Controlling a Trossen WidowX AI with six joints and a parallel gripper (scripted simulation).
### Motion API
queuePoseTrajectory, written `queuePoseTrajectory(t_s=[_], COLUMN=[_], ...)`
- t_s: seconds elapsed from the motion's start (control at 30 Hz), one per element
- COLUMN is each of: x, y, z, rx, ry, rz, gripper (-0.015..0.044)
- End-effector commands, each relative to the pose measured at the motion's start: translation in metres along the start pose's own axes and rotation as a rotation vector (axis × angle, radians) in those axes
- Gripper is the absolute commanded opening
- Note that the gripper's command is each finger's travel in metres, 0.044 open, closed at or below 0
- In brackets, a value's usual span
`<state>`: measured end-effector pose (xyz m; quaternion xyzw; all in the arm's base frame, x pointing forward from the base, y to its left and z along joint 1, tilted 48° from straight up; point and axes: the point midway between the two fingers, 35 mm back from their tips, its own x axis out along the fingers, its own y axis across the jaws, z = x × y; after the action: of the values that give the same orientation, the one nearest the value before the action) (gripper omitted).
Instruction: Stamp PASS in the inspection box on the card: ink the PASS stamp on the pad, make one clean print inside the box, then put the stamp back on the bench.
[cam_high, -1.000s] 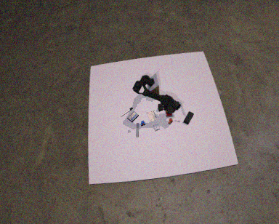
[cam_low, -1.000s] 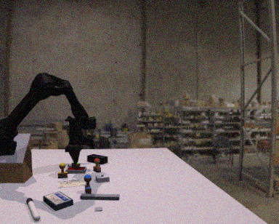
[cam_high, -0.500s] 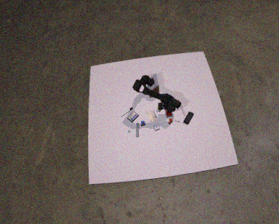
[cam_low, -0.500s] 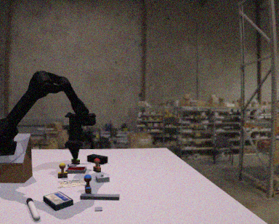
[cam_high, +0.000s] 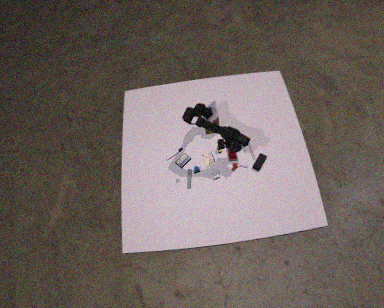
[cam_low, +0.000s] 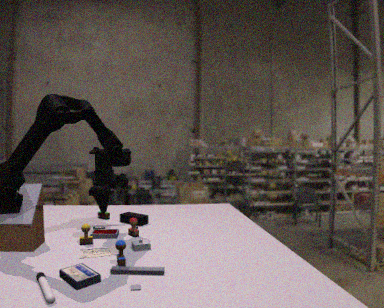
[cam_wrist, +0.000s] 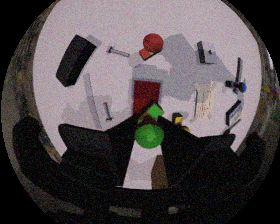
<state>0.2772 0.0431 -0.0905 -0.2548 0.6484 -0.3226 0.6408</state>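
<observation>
My gripper (cam_low: 103, 211) (cam_wrist: 148, 117) is shut on the green stamp (cam_low: 103, 216) (cam_wrist: 150, 136), which it holds upright above the bench, close to the red ink pad (cam_high: 232, 156) (cam_low: 105, 233) (cam_wrist: 146, 92). In the wrist view the stamp's green base overlaps the pad's near edge. The stamp's underside is hidden. The cream card (cam_high: 208, 159) (cam_low: 97, 253) (cam_wrist: 203, 102) lies flat beside the pad, with faint dark lines; its box and lettering are too blurred to read. A yellow stamp (cam_low: 86, 235) (cam_wrist: 177, 119), a red stamp (cam_low: 133, 226) (cam_wrist: 152, 43) and a blue stamp (cam_low: 120, 246) (cam_wrist: 242, 86) stand around the card and pad.
A black block (cam_high: 259, 162) (cam_low: 135, 216) (cam_wrist: 75, 60) lies beyond the pad. A grey block (cam_low: 141, 245) (cam_wrist: 206, 54), a grey bar (cam_high: 189, 179) (cam_low: 137, 270), a dark-edged box (cam_high: 183, 160) (cam_low: 80, 276) and a white marker (cam_low: 46, 288) lie around the card. A bolt (cam_wrist: 118, 51) lies near the red stamp.
</observation>
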Motion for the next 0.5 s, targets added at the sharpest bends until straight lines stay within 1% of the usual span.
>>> queuePoseTrajectory(t_s=[0.0, 0.1, 0.47], x=[-0.007, -0.008, -0.01], y=[0.001, -0.002, -0.046], z=[0.002, 0.003, 0.016], rx=[0.008, -0.008, -0.267], ry=[-0.005, -0.005, -0.007], rz=[0.008, 0.009, 0.018], gripper=[0.0, 0.0, 0.0])
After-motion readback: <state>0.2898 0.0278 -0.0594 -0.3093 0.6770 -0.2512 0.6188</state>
